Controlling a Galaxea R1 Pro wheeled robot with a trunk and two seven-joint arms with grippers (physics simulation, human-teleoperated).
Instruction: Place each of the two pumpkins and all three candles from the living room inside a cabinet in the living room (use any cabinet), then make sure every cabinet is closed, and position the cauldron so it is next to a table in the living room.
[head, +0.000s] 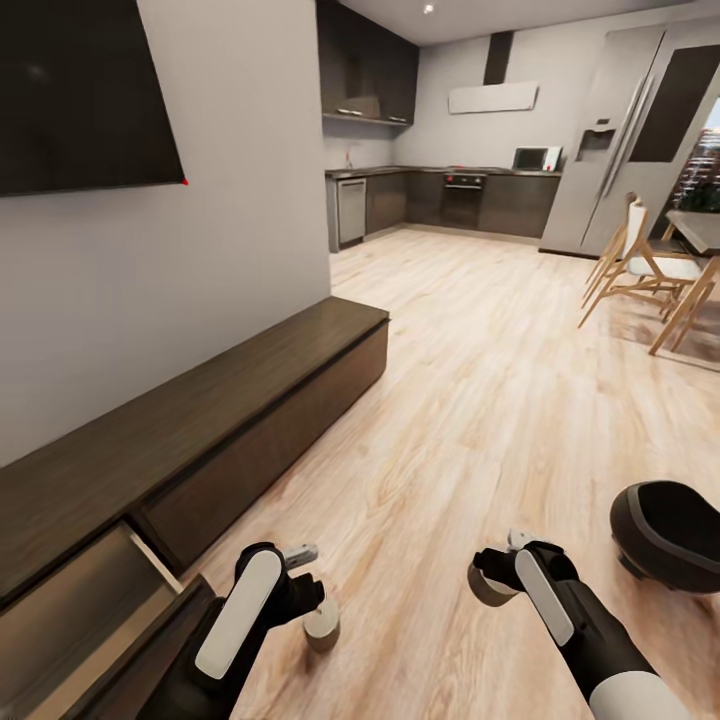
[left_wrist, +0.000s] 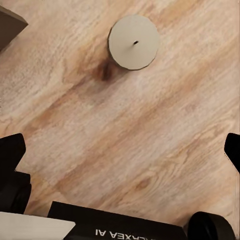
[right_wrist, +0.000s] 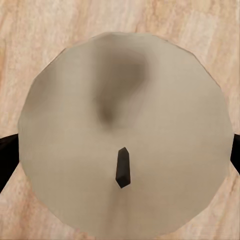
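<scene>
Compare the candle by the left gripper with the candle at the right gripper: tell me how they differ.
The candle by the left gripper stands alone on the floor, beyond the open left gripper. The candle at the right gripper sits between the right gripper's fingers, apparently gripped. The left wrist view shows the first small and distant; the right wrist view shows the second close up. Both are pale, round, wick up.

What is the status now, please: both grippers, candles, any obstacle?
Right gripper shut on a candle. Left gripper open, empty, above the floor; second candle stands ahead. Cabinet drawer open at left. Cauldron on floor, right.
</scene>
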